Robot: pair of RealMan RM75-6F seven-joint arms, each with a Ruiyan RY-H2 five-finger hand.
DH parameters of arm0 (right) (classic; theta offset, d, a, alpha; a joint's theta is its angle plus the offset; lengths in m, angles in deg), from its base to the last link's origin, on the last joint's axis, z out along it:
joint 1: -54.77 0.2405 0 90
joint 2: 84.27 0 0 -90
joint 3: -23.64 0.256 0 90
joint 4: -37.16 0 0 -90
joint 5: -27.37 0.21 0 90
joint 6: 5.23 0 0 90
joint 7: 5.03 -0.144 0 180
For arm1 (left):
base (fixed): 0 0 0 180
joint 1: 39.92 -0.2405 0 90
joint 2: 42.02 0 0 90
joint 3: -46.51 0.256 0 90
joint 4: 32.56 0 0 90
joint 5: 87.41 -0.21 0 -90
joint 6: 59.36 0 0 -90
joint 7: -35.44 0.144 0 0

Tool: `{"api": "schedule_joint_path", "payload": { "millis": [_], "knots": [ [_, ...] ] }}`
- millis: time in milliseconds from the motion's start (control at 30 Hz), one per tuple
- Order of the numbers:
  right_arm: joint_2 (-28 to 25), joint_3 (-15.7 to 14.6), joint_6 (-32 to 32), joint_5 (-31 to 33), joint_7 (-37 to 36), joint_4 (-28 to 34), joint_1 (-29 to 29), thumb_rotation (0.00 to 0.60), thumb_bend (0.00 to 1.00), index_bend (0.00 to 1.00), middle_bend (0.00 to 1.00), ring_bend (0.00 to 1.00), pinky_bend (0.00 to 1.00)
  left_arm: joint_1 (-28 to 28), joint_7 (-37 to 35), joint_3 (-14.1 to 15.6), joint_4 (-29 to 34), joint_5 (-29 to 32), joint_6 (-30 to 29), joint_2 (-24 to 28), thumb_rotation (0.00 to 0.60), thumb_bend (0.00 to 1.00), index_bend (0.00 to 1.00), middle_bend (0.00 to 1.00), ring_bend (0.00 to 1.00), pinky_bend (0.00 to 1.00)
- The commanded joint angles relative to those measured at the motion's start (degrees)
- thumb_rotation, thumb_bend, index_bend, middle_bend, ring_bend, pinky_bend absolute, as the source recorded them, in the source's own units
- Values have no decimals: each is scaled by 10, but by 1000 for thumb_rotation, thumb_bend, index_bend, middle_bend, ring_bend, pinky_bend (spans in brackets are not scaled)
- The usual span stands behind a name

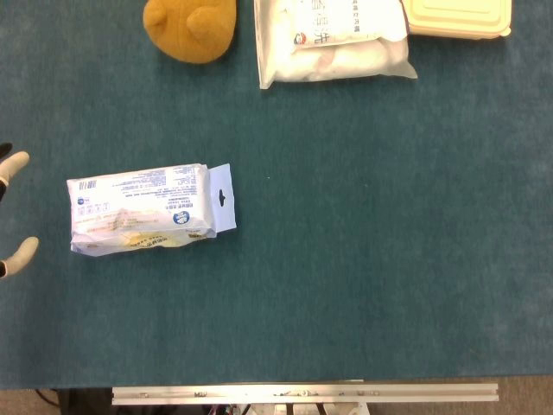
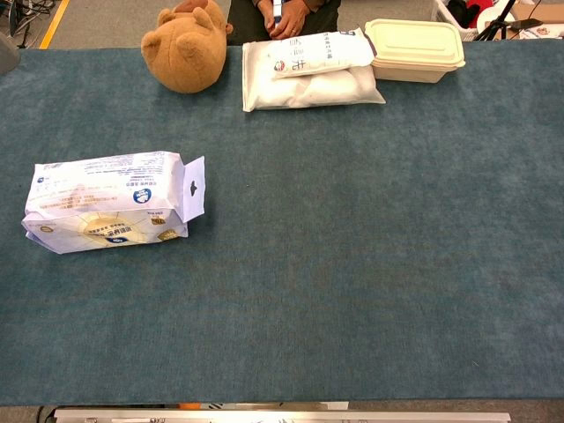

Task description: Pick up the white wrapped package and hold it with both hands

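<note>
My left hand [image 1: 12, 212], fingers spread and holding nothing, sits just left of the white wrapped package [image 1: 143, 209], which lies flat on the table [image 1: 363, 259], lined up for side grasp. My right hand is out of view.

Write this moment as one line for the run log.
phase: approach | white wrapped package: flat on table, untouched | left hand: open, at left edge | right hand: not in view

L hand [image 1: 12, 212] at frame edge, fingertips apart, prob. empty.
</note>
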Motion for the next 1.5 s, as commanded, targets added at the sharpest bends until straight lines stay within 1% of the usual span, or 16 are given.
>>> {"api": "schedule_joint_path", "payload": {
  "millis": [33,233,300,367,433,533,733,967,1167,1333,1500],
  "knots": [
    [1,0,1,-2,0,1,1,600,144,185,319,290,347,3,-1,4,-1,-3,9,1,600,232,125,87,85,138],
    [1,3,0,-2,0,0,3,600,143,185,319,290,347,15,-8,10,0,-7,35,10,600,189,117,86,84,138],
    [2,2,0,-1,-1,0,3,600,143,185,319,290,347,21,-18,12,1,-7,49,15,600,145,91,72,77,138],
    [3,2,1,0,-3,-2,3,600,143,185,319,290,347,31,-30,14,2,-2,71,21,600,112,35,37,54,138],
    [4,2,2,1,-5,-4,3,600,143,185,319,290,347,41,-33,15,1,6,92,25,600,108,5,10,26,138],
    [5,1,4,2,-7,-8,3,600,143,185,319,290,347,60,-23,13,0,23,125,20,600,107,0,0,2,138],
    [10,-1,12,5,-15,-16,6,600,143,185,319,290,347,97,9,5,-17,72,185,-20,600,107,0,0,0,135],
    [12,2,12,14,-25,-24,7,600,144,185,319,290,347,128,51,-6,-45,143,219,-68,600,74,0,0,0,108],
    [17,0,22,16,-30,-28,10,600,143,185,319,290,347,147,72,-5,-75,183,236,-104,600,63,0,0,0,107],
    [16,0,25,18,-32,-28,12,600,143,185,319,290,347,157,74,-11,-105,210,237,-138,600,63,0,0,0,107],
    [15,-1,26,21,-31,-28,12,600,144,185,319,290,347,166,71,-10,-126,228,247,-160,600,63,0,0,0,107]
  ]
}}
